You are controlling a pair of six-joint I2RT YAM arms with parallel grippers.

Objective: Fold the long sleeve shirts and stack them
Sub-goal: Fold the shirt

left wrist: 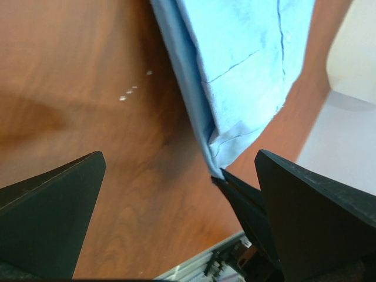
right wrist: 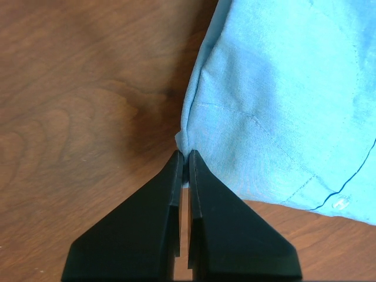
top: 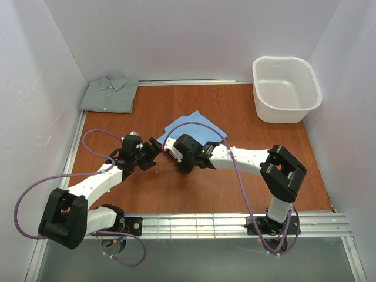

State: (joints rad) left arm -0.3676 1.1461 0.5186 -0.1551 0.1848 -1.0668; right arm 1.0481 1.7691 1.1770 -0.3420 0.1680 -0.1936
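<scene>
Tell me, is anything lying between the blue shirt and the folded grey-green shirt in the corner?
Nothing visible does. Only bare table lies between the blue shirt and the grey-green shirt; the white basket sits far to the other side.

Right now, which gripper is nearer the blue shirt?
Right. The right gripper is shut on the blue shirt at its corner; the left gripper hangs open beside that corner, not touching.

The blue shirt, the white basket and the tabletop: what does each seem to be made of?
Blue shirt: thin woven cloth, matte; stitched seams and a clear button show.
Basket: apparently moulded plastic, smooth and white, with small perforations inside.
Tabletop: reddish-brown wood grain with a mild sheen; whether solid wood or laminate, the look leaves open.
</scene>
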